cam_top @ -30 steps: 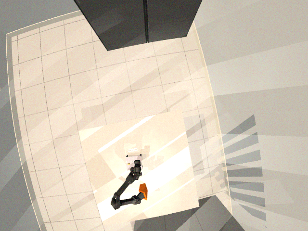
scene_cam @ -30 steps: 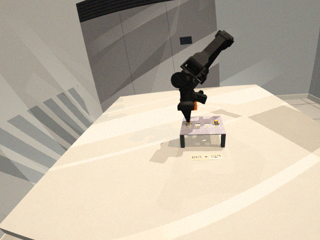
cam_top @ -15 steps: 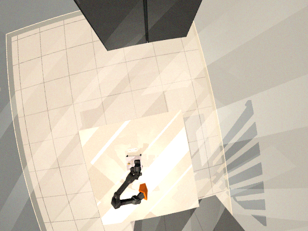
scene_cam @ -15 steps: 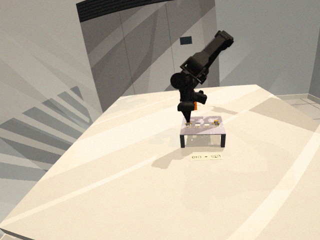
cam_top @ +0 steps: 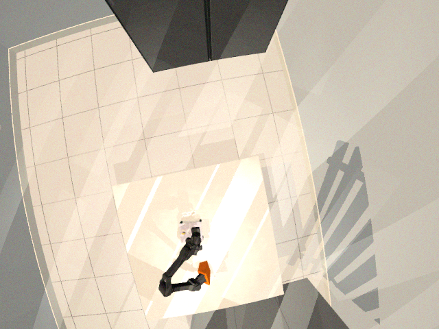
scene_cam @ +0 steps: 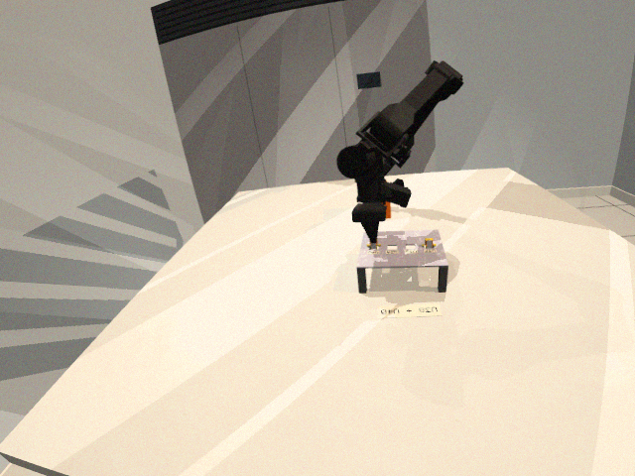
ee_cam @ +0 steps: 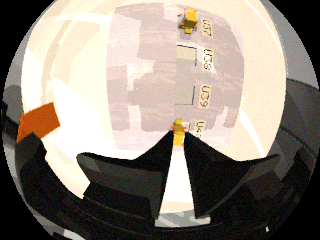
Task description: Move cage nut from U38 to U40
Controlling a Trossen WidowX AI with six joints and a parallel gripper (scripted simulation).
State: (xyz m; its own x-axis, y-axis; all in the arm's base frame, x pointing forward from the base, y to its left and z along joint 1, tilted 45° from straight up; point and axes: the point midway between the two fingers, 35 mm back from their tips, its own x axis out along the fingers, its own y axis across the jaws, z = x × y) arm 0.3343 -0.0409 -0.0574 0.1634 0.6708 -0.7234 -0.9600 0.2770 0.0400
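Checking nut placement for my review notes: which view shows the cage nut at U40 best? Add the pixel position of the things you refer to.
Wrist: the cage nut (scene_cam: 373, 246) (ee_cam: 178, 128) appears largest there, between the end effector's fingertips beside the U40 label (ee_cam: 199, 129). Exterior shows it small, under the fingers; top doesn't make it out.

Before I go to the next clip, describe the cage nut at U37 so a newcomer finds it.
Find the low rail plate on the table. Along its labelled holes, the yellow cage nut at U37 sits at one end, beside empty U38. Unlike the other nut, it has no gripper at it.
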